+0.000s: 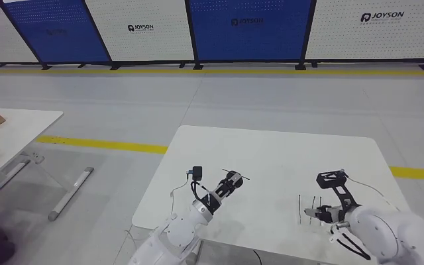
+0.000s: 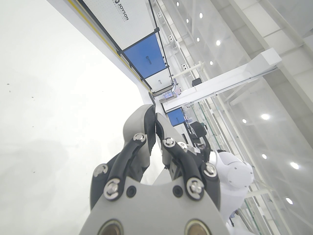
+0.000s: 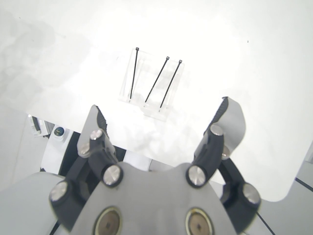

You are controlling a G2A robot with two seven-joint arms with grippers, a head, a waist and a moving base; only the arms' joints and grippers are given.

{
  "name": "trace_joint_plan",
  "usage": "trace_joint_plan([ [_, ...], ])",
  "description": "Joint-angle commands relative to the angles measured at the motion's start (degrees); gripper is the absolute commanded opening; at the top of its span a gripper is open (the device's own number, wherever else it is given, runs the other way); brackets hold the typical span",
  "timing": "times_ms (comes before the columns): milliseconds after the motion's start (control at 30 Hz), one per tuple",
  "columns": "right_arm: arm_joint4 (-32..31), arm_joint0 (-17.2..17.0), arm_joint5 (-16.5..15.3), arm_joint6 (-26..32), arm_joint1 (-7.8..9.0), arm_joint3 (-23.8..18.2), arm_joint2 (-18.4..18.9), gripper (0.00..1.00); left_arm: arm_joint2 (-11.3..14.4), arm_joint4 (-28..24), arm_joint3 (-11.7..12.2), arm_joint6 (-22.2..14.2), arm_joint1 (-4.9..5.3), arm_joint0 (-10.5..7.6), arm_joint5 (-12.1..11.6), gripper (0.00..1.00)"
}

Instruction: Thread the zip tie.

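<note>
My left gripper (image 1: 233, 177) (image 2: 155, 116) hovers over the white table's (image 1: 278, 152) front left part. It is shut on a thin black zip tie (image 1: 244, 176) that sticks out to both sides of the fingertips in the top view. Three more black zip ties (image 3: 134, 74) (image 3: 156, 79) (image 3: 171, 81) stand upright in a clear holder (image 3: 144, 74) near the table's front right (image 1: 310, 203). My right gripper (image 3: 161, 105) (image 1: 317, 213) hangs just to the right of and above that holder, open, with nothing between its fingers.
The table's front edge (image 3: 137, 147) runs just below my right gripper. A second white table (image 1: 20, 126) stands off to the left across the floor. The middle and back of my table are bare.
</note>
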Motion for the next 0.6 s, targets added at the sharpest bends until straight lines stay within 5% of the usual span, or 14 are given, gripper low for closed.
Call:
trace_joint_plan([
  [0,3.8,2.5,1.0,0.0,1.51,1.7,-2.5,1.00,0.0,0.0,0.0,0.0,0.00,0.00,0.0,0.00],
  [100,7.4,6.4,2.6,0.0,3.44,3.6,-5.4,1.00,0.0,0.0,0.0,0.0,0.00,0.00,0.0,0.00],
  [433,8.0,6.2,2.6,-0.8,3.38,3.8,-5.3,1.00,0.0,0.0,0.0,0.0,0.00,0.00,0.0,0.00],
  [567,16.7,7.3,1.5,-0.9,3.16,3.8,-2.4,1.00,0.0,0.0,0.0,0.0,0.00,0.00,0.0,0.00],
])
